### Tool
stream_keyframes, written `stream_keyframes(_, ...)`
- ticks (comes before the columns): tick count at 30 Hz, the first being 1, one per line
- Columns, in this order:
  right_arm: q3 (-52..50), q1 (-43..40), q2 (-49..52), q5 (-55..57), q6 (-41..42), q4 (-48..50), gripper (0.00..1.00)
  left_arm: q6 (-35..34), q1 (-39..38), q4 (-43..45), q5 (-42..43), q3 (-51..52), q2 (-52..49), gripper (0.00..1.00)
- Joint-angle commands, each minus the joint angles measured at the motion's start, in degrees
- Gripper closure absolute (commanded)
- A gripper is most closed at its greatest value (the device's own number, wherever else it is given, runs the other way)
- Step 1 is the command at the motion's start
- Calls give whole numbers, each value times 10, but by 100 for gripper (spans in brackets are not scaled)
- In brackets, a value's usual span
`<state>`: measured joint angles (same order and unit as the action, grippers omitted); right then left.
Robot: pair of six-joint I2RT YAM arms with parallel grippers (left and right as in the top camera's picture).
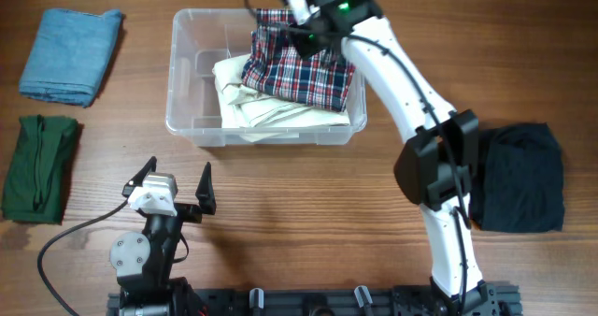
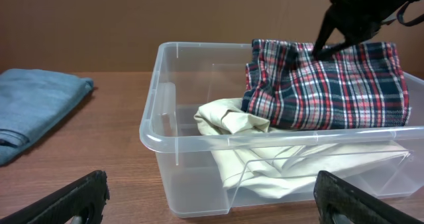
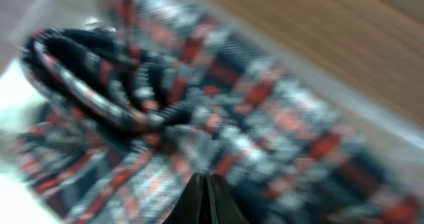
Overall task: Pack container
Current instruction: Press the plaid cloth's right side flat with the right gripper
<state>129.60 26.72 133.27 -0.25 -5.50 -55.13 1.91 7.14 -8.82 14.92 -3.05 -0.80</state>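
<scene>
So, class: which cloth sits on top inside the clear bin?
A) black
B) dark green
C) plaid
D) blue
C: the plaid cloth lies over the cream cloth in the bin, while the blue cloth, green cloth and black cloth lie on the table outside it.

Brown wooden table (image 1: 280,222), clear plastic container (image 1: 174,73) standing at far centre, folded blue cloth (image 1: 70,54) flat at far left, folded dark green cloth (image 1: 37,169) nearer on that side, black cloth (image 1: 523,178) at right, all apart.
</scene>
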Motion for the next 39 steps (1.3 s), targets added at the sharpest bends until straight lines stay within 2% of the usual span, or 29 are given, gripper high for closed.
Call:
stream_keyframes(1, 10, -24, -11, 20, -5, 3, 96, 9, -3, 1, 1, 3, 4, 0)
stream_keyframes(10, 1, -42, 0, 20, -5, 13, 96, 9, -3, 1, 1, 3, 4, 0)
stream_keyframes(29, 1, -42, 125, 17, 6, 23, 96, 9, -3, 1, 1, 3, 4, 0)
stream_keyframes(39, 9, -42, 124, 18, 8, 20, 96, 9, -3, 1, 1, 3, 4, 0)
